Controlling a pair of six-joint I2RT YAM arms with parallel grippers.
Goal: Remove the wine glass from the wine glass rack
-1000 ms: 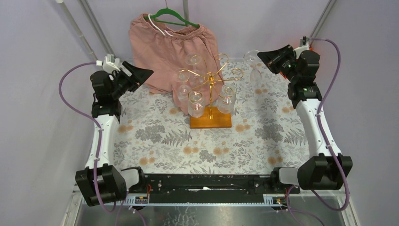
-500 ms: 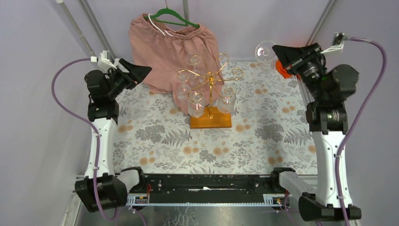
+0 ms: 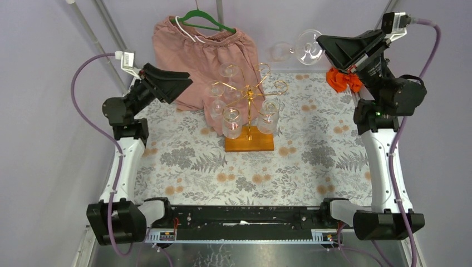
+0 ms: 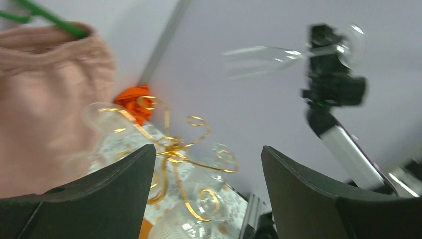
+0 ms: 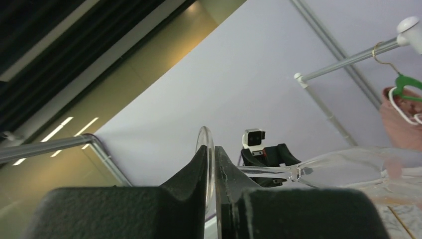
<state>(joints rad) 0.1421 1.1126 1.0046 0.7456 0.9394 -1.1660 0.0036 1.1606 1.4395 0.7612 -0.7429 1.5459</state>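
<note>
The right claw [image 5: 211, 154] is pinched tight on the flat round foot of a clear stemmed wine glass [image 3: 308, 48], the thin disc caught edge-on between its two black fingers [image 5: 186, 174]. It holds the glass high in the far right corner, in front of the lilac back wall. The glass lies on its side in the air: foot at the claw, stem running leftward, bowl pointing toward the middle of the wall. So the glass is off the thin gold wire wine glass rack [image 3: 249, 93], well apart from it, above and to its right. The rack stands near the middle of the table on its flat orange-brown wooden base [image 3: 249, 143], and other clear glasses [image 3: 231, 121] hang upside down from its curled arms around the central post. The left claw [image 4: 206, 157] is spread wide with nothing between its fingers. It hangs raised at the far left, aimed across at the rack; from its own camera the gold curls show blurred in the gap, with the right arm and its glass beyond. Behind the rack a pair of dusty pink shorts [image 3: 195, 55] hangs from a green hanger [image 3: 209, 23]. Something crumpled and orange [image 3: 340, 79] sits just below the right claw; I cannot tell what it is. A grey and orange floral tablecloth [image 3: 300, 161] covers the table.
</note>
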